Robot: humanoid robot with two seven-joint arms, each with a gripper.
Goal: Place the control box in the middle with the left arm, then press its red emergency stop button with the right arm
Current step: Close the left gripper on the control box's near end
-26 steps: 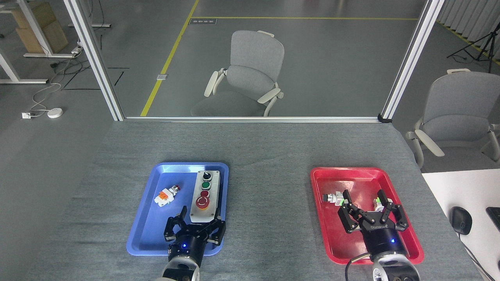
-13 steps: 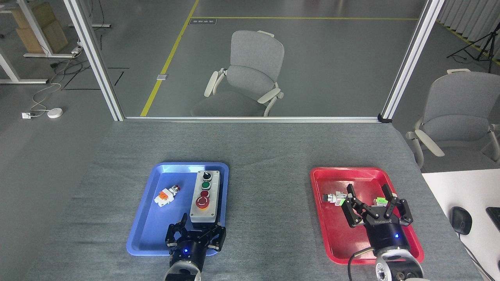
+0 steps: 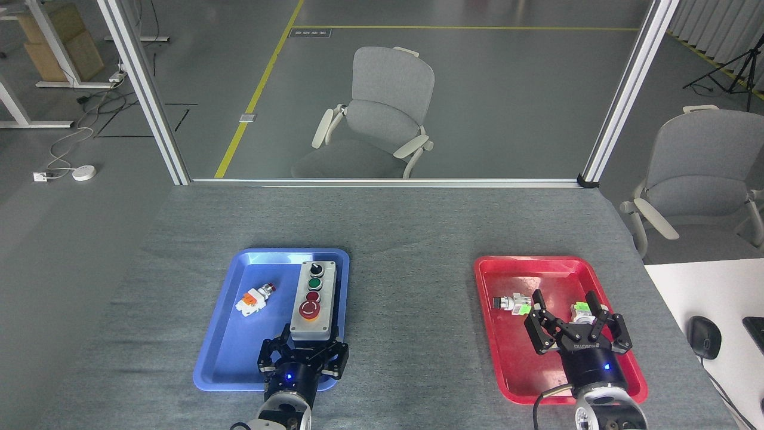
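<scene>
left gripper (image 3: 302, 352) sat at the near end of the control box (image 3: 314, 301), black fingers spread wide, tips at the box's near edge, not closed on it; contact unclear from this angle. it came in from the short end, probably because the box lay lengthwise away from the robot and that end was the nearest place to grab. control box was in the blue tray (image 3: 222, 358), along its right side, upright on its black base, buttons facing up. red emergency stop button (image 3: 310, 308) was the one nearest the gripper, with a dark-red button, a green button and a black knob in a row beyond it. loose push-button part (image 3: 254, 298) lay in the tray's left half, well apart from the box. the middle (image 3: 412, 322), bare grey tabletop between the two trays, had nothing on it, so the box wasn't moved yet; judged step was the grasp before the lift. red tray (image 3: 507, 370) on the right held two small switch parts (image 3: 512, 303) near its middle. right gripper (image 3: 576, 328) hung over that tray, fingers splayed wide, holding nothing, near the parts. likely parked there to stay clear of the middle until the press.
</scene>
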